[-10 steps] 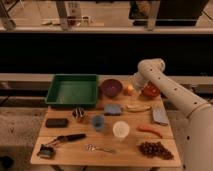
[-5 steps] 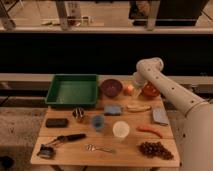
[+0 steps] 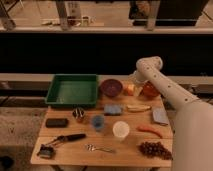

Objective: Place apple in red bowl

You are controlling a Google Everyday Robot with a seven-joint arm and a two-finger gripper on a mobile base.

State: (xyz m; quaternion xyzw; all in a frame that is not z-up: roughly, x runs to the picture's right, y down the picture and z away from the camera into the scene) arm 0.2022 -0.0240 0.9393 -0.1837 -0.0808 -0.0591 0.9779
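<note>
The apple (image 3: pixel 130 90), small and yellow-orange, sits on the wooden table between the two bowls. The red bowl (image 3: pixel 150 90), glossy orange-red, stands just to its right near the table's back edge. My gripper (image 3: pixel 132 81) hangs down from the white arm (image 3: pixel 155 75) directly over the apple, at or just above its top. The arm partly covers the red bowl's far rim.
A purple-maroon bowl (image 3: pixel 111 87) stands left of the apple, and a green tray (image 3: pixel 72 90) lies further left. In front lie a banana (image 3: pixel 138 107), a blue sponge (image 3: pixel 113 109), a grey cloth (image 3: pixel 160 116), a blue cup (image 3: pixel 98 121), a white cup (image 3: pixel 120 130), grapes (image 3: pixel 155 149) and a brush (image 3: pixel 60 142).
</note>
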